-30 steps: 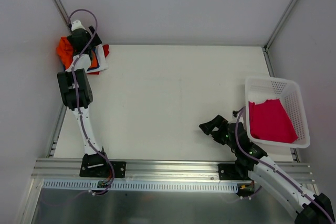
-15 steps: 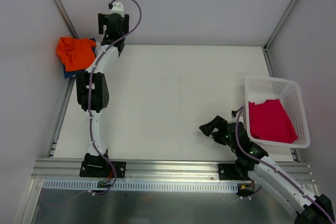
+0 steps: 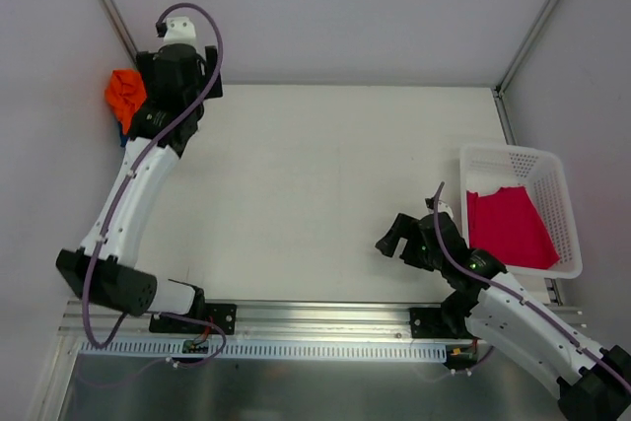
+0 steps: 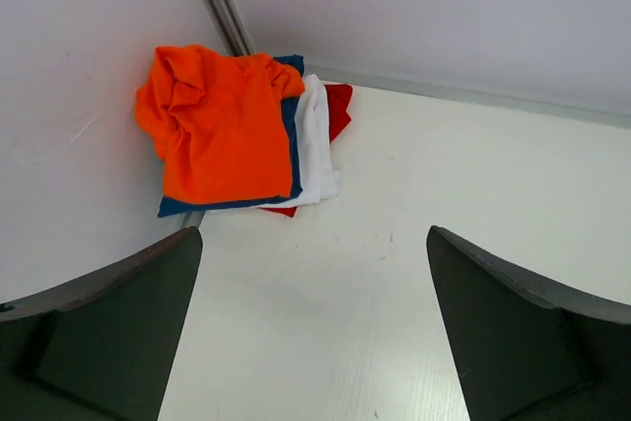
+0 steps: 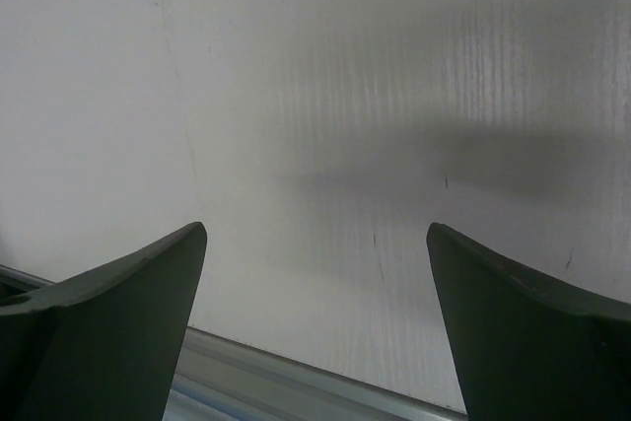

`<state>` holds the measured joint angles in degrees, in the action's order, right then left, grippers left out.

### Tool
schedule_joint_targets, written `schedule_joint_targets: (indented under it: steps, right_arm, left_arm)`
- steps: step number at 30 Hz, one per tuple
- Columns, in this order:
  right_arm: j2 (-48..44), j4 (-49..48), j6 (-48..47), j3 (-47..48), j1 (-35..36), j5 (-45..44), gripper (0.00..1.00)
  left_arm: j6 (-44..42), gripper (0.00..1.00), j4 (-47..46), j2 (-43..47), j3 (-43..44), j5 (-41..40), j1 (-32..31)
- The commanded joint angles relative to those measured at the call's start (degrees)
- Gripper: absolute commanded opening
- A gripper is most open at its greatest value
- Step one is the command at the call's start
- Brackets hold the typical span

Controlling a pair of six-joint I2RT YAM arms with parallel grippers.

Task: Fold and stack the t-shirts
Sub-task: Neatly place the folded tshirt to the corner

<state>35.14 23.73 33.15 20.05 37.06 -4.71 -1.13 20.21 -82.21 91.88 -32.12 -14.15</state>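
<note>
Top view: the left arm has pulled up off the pile in the far-left corner and swung its elbow back toward the near edge. Its wrist now hangs over that corner and hides most of the stack. Only a bunched bit of the orange tee peeks out against the left wall. My read is that this drop-off is finished. On the right, the white basket holds a magenta tee, loosely spread and, I'd say, not yet folded. The right gripper has barely shifted and hovers over the bare table, just left of the basket.

Left wrist view: the left gripper has its jaws spread wide and holds nothing. Beyond it sits the stack of 4. The orange tee lies on top, rumpled along its far edge and riding up against the wall. The navy tee shows as a border beneath it. The white tee and the red tee stick out to the right. It's a stack, but not a square 1.

Right wrist view: the right gripper is also gaping and empty, with plain tabletop below.
</note>
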Motion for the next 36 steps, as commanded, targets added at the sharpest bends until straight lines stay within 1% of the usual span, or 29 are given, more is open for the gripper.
schedule_joint_targets:
  steps: [1, 3, 5, 8, 10, 11, 12, 14, 15, 16, 17, 18, 19, 20, 21, 22, 23, 24, 25, 26, 27, 28, 29, 30, 32, 33, 34, 35, 36]
  right_arm:
    - [0.37, 5.01, -1.5, 3.06, 0.73, 2.59, 1.0]
    - [0.11, 6.06, -1.86, 4.2, 1.78, 3.74, 0.99]
    - [-1.2, 8.79, -1.59, 4.99, 2.49, 2.43, 0.99]
    - [-2.35, 10.99, -3.42, 6.4, 3.11, 1.28, 0.99]
    - [-1.3, 12.56, -5.27, 8.94, 3.2, 1.2, 1.0]
    - [0.7, 13.18, -6.33, 10.26, 3.2, 1.19, 0.99]
    - [2.03, 14.06, -8.6, 12.62, 3.72, 0.93, 0.99]
    - [6.41, 15.55, -11.25, 15.61, 4.68, -0.64, 1.0]
    - [8.09, 16.26, -14.22, 17.37, 5.47, -1.26, 0.99]
    - [10.02, 18.0, -15.64, 21.48, 5.74, -1.01, 1.0]
    - [11.95, 18.72, -17.13, 23.87, 6.01, -0.22, 0.99]
    - [15.98, 18.9, -20.72, 26.24, 6.62, 1.09, 1.0]
    - [18.28, 19.77, -22.49, 28.96, 6.97, 3.98, 0.99]
    - [20.83, 21.0, -24.16, 36.47, 7.41, 5.83, 0.99]
    - [26.77, 22.75, -26.01, 41.25, 8.81, 6.64, 0.99]
    - [30.22, 29.29, -30.03, 46.95, 9.86, 3.95, 0.99]
    - [34.08, 34.15, -31.81, 60.84, 12.22, -0.26, 0.99]
    - [42.13, 43.5, -33.13, 68.46, 13.21, -4.39, 1.0]
    - [46.21, 47.95, -37.15, 76.37, 13.91, -11.74, 1.0]
    - [50.08, 52.26, -38.58, 92.02, 14.27, -14.25, 1.0]
    - [53.69, 57.26, -39.9, 99.23, 14.27, -16.62, 1.0]
    - [56.85, 56.96, -41.65, 103.74, 14.1, -19.26, 0.99]
    - [56.89, 55.65, -42.11, 108.66, 13.22, -18.24, 1.0]
    - [56.63, 52.94, -42.28, 110.27, 12.78, -15.01, 1.0]
    - [55.75, 50.91, -37.3, 113.87, 12.69, -19.0, 0.99]
    - [54.7, 49.33, -35.54, 112.15, 12.77, -20.33, 0.99]
    - [50.51, 46.7, -34.3, 108.04, 13.04, -19.99, 1.0]
    - [47.43, 39.1, -33.33, 102.26, 14.08, -19.03, 0.99]
    - [44.18, 34.07, -32.63, 88.11, 14.62, -14.41, 0.99]
  left_arm:
    - [4.81, 0.99, 8.62, 10.62, -12.01, -1.1, -0.26]
    - [7.17, 0.99, 10.45, 15.13, -16.97, -2.06, -0.17]
    - [10.96, 0.99, 16.16, 19.1, -18.83, -4.51, -0.17]
    - [12.46, 0.99, 20.82, 22.53, -22.26, -3.83, -0.17]
    - [14.64, 0.99, 23.2, 24.54, -23.67, -0.5, -0.17]
    - [15.62, 0.99, 24.17, 25.52, -24.37, 1.43, -0.17]
    - [16.76, 0.99, 24.26, 26.57, -25.68, 6.84, -0.17]
    - [18.08, 0.99, 24.27, 30.26, -26.92, 10.83, -0.09]
    - [18.61, 0.99, 24.09, 32.01, -28.49, 12.42, -0.17]
    - [18.62, 0.99, 24.0, 35.34, -29.38, 14.78, -0.17]
    - [18.7, 0.99, 24.09, 36.85, -30.17, 15.24, -0.17]
    - [18.44, 0.99, 23.92, 38.34, -31.92, 15.59, -0.17]
    - [17.13, 0.99, 23.91, 40.62, -32.89, 15.07, -0.09]
    - [16.69, 0.99, 23.91, 41.43, -33.86, 14.2, -0.17]
    - [16.6, 0.99, 23.83, 42.13, -35.61, 13.23, -0.17]
    - [16.94, 0.99, 23.83, 43.27, -36.5, 11.92, -0.17]
    - [17.12, 0.99, 23.83, 43.71, -37.2, 11.73, -0.17]
    - [17.82, 0.99, 23.65, 44.59, -38.34, 11.64, -0.17]
    - [18.26, 0.99, 23.39, 45.12, -39.05, 10.86, -0.17]
    - [18.44, 0.99, 23.13, 45.65, -40.45, 10.59, -0.17]
    - [18.53, 0.99, 22.78, 46.61, -41.07, 10.32, -0.09]
    - [18.7, 0.99, 22.51, 47.32, -41.68, 9.71, -0.17]
    - [18.88, 0.99, 22.33, 47.76, -42.47, 8.92, -0.17]
    - [19.31, 0.99, 22.16, 48.72, -42.83, 8.31, -0.17]
    - [19.58, 0.99, 21.89, 49.34, -43.53, 5.77, -0.17]
    - [19.76, 0.99, 21.89, 49.52, -43.27, 4.88, -0.17]
    - [19.93, 0.99, 21.98, 49.95, -43.1, 4.18, -0.17]
    - [20.02, 0.99, 21.89, 50.48, -43.01, 4.78, -0.17]
    - [20.02, 0.99, 21.63, 51.79, -43.18, 5.39, -0.17]
